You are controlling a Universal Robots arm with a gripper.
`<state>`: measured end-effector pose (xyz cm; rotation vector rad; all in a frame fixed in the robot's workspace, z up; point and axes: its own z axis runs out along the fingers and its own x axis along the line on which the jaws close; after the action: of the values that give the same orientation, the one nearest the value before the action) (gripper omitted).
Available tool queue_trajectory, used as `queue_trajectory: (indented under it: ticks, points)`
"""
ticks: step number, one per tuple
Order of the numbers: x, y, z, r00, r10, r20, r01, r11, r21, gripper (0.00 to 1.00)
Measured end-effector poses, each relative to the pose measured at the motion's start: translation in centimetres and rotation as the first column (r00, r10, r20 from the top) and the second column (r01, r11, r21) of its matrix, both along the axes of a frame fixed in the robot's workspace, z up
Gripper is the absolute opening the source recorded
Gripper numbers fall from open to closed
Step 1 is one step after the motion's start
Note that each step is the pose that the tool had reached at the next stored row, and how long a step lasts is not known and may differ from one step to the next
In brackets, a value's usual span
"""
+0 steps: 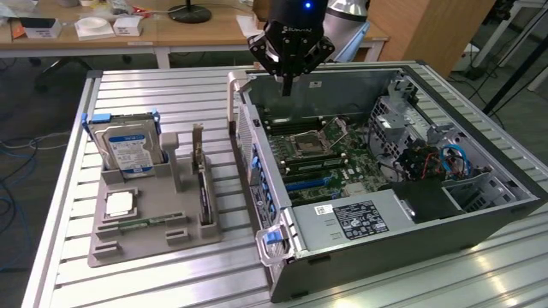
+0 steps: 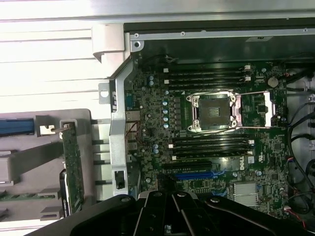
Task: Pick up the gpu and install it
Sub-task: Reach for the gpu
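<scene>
The gpu (image 1: pixel 201 176) is a thin dark card standing on edge in a slot of the grey holder tray (image 1: pixel 145 240), to the exterior view's left of the open computer case (image 1: pixel 479 218). In the wrist view the gpu (image 2: pixel 73 169) shows edge-on, with its silver bracket (image 2: pixel 47 130) at one end. My gripper (image 1: pixel 287 88) hangs above the far end of the case, over the motherboard (image 1: pixel 330 157), well away from the gpu. Its fingers are shut together with nothing between them. The gripper's black body (image 2: pixel 172 209) sits over the board beside a blue slot (image 2: pixel 197 174).
A silver hard drive (image 1: pixel 128 147) with a blue-white label stands in the tray. A small square chip (image 1: pixel 120 204) and a green memory stick (image 1: pixel 141 223) lie there too. The case holds a processor socket (image 2: pixel 214 112), cables (image 1: pixel 450 160) and a power supply (image 1: pixel 355 218).
</scene>
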<state>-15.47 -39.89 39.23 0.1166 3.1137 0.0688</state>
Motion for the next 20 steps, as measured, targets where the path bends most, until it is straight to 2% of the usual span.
queue_trajectory:
  ticks: [20]
  points:
    - [-0.67, -0.01, -0.02, 1.0000, 0.000, 0.0000, 0.000, 1.0000, 0.0001, 0.11]
